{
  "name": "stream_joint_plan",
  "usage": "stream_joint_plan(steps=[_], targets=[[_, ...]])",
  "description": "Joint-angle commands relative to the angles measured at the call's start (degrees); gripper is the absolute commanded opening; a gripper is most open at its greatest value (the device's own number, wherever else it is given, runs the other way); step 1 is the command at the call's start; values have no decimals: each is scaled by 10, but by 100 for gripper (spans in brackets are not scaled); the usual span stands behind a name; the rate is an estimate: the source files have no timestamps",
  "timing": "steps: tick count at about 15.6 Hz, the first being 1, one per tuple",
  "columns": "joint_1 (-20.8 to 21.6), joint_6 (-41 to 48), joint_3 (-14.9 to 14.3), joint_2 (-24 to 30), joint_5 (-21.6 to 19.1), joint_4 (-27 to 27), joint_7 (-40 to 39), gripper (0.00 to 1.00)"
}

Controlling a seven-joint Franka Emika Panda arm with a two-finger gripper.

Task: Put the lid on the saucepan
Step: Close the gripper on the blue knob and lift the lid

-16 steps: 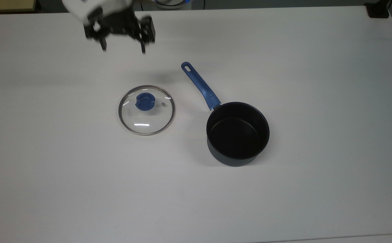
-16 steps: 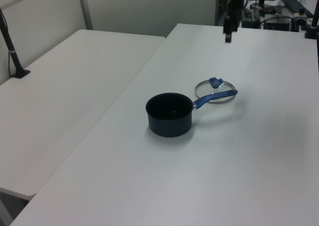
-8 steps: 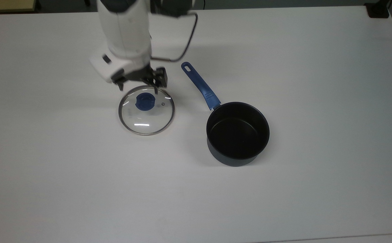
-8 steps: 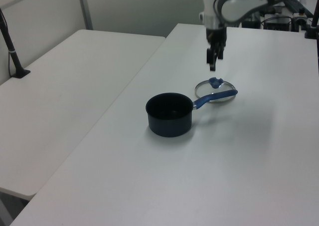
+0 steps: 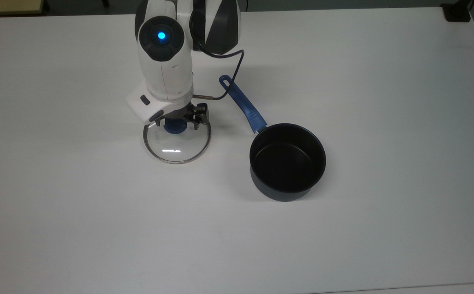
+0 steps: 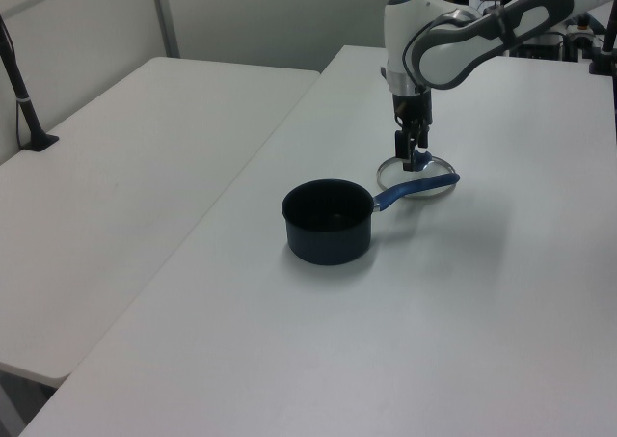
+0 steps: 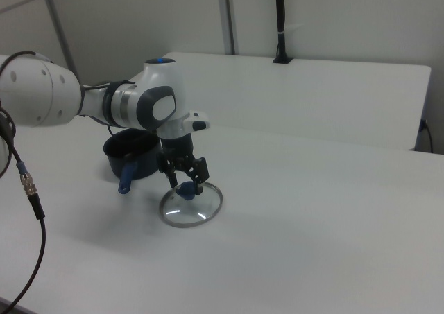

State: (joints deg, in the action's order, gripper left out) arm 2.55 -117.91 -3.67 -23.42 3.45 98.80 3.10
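lowered since before, gripper (image 5: pixel 178 121) straddles the lid (image 5: pixel 177 143) knob (image 7: pixel 185 188), fingers (image 7: pixel 198 186) open, not yet clamped.

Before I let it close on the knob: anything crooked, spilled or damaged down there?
Nothing stands out. The lid lies flat on the table, the gripper is open astride its blue knob, and the saucepan stands upright and empty beside it, apart from the lid.

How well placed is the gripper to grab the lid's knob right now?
Probably well placed: the gripper is open with a finger either side of the knob on the lid, and nothing blocks it.
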Motion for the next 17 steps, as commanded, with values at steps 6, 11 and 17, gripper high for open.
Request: stream_joint_plan(steps=[6, 11, 17], targets=[[4, -15, -3, 9, -10, 14, 1, 46], [-1, 49, -5, 22, -13, -46, 27, 45], [36, 93, -3, 21, -42, -149, 136, 46]])
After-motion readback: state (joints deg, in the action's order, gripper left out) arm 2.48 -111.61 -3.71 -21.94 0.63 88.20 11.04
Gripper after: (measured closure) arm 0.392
